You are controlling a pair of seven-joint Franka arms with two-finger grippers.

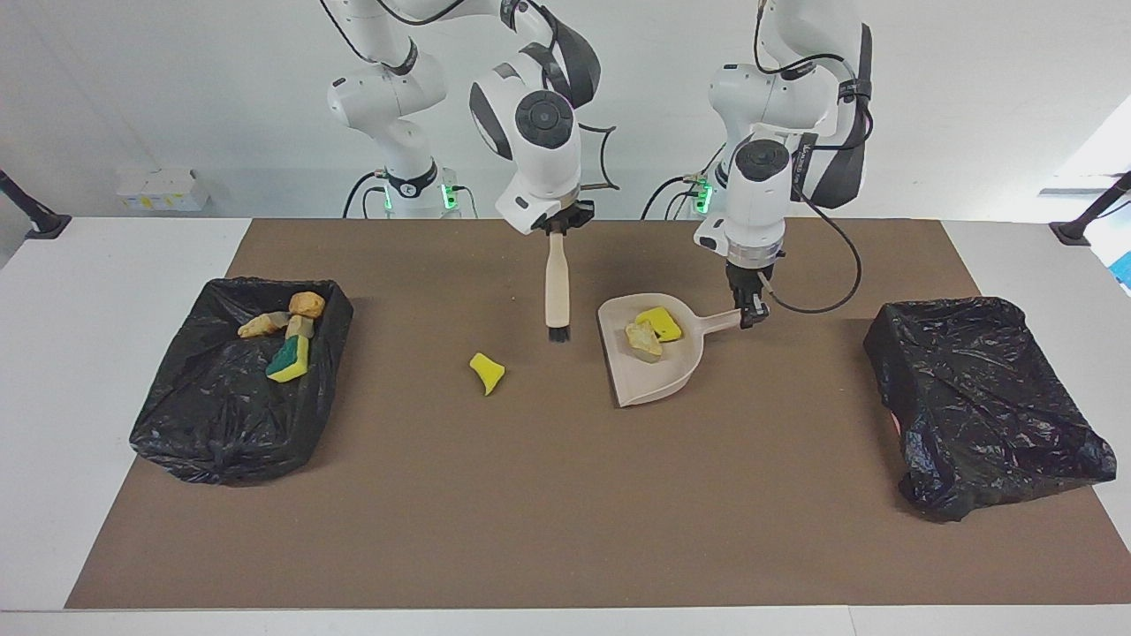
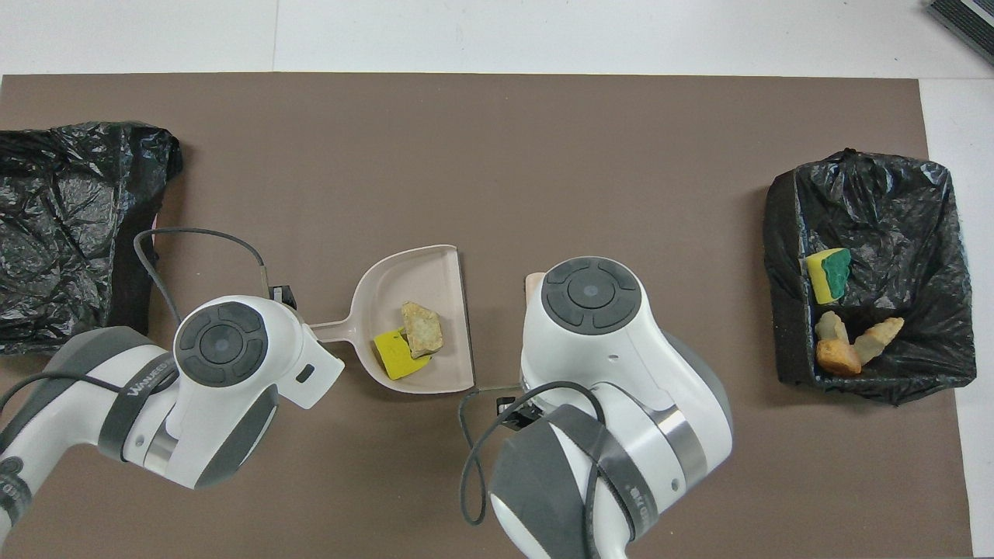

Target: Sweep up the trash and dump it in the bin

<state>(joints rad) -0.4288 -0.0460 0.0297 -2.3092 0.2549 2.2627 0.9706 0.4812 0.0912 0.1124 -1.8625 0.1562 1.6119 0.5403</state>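
Note:
My left gripper [image 1: 752, 311] is shut on the handle of the beige dustpan [image 1: 658, 375], which sits low at the mat mid-table. A yellow sponge chunk [image 1: 660, 322] and a bread-like piece [image 1: 642, 337] lie in the pan; both also show in the overhead view, the sponge [image 2: 394, 354] and the bread [image 2: 422, 328]. My right gripper [image 1: 557, 231] is shut on the brush [image 1: 556, 287], which hangs upright, bristles down, beside the pan. One loose yellow sponge chunk [image 1: 487, 372] lies on the mat near the brush; my right arm hides it in the overhead view.
A black-bagged bin [image 1: 221, 433] at the right arm's end holds several trash pieces, among them a green-sided sponge [image 2: 829, 273]. Another black-bagged bin [image 1: 981, 397] stands at the left arm's end. A brown mat [image 1: 565, 512] covers the table.

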